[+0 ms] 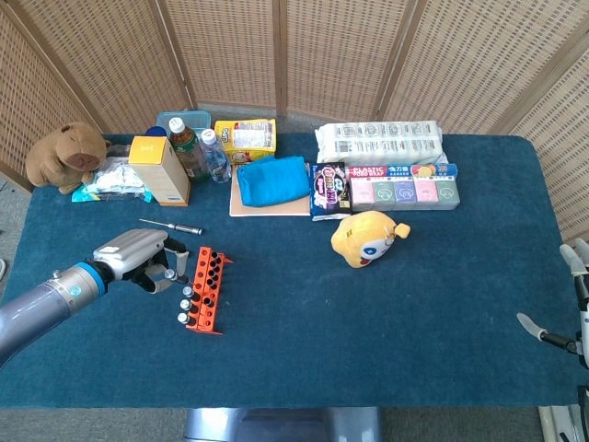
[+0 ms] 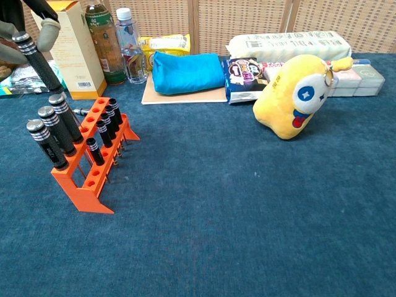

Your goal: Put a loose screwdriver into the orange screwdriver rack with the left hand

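Along the back of the blue tabletop (image 1: 386,313) sit a brown capybara plush (image 1: 64,155), a yellow carton (image 1: 158,169), two bottles (image 1: 198,147), a blue pouch (image 1: 272,180) on a board, a snack packet (image 1: 329,190) and a white pack (image 1: 379,142). A yellow plush toy (image 1: 366,237) lies nearer the middle.

The left arm enters from the lower left of the head view, its grey forearm and blue wrist ring slanting up toward centre-left. The left hand (image 1: 138,258) has its fingers curled in, holding a dark-handled screwdriver (image 2: 38,63); in the chest view only pale fingertips (image 2: 48,29) show at the upper left corner, one resting against the handle. The right hand (image 1: 572,304) barely shows at the right edge, lower half; its fingers seem spread, though too little is visible to be sure.
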Motion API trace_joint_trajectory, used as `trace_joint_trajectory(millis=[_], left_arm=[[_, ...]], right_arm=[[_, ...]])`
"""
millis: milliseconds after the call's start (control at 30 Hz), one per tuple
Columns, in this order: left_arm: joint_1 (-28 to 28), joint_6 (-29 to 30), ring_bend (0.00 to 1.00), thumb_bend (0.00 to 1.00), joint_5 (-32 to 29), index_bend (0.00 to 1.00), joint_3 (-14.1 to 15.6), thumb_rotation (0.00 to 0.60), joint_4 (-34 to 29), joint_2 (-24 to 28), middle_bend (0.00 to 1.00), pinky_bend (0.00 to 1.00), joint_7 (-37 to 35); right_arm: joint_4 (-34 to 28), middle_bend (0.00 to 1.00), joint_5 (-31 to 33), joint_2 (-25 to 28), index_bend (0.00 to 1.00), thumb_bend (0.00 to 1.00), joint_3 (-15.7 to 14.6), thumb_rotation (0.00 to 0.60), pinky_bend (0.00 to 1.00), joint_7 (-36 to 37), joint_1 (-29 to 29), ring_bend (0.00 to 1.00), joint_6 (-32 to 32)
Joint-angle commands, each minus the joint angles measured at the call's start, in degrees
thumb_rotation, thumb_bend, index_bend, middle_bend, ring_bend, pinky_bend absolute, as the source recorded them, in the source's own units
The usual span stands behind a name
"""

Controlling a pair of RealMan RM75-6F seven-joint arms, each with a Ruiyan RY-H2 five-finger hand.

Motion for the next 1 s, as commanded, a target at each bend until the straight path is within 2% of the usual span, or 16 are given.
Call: trace_joint_trajectory(millis=[33, 1000], left_arm=[[-0.8, 0.2, 1.0, 0.4, -1.3, 0.56, 0.6, 0.6, 0.3, -0.8, 1.0, 1.0, 1.5], [-11.9, 2.5, 1.0, 0.4, -19.6, 0.56, 9.5, 0.6, 2.6, -7.1, 1.0, 1.0, 16.0]], right_arm=[[0.0, 0.0, 0.1, 0.0, 0.02, 0.0, 0.0, 0.553, 0.02, 0.0, 0.0, 0.0, 0.0], [-0.3, 0.0, 1.0, 0.4, 0.02, 0.0, 0.4, 0.553, 0.02, 0.8, 0.1, 0.0, -0.7]])
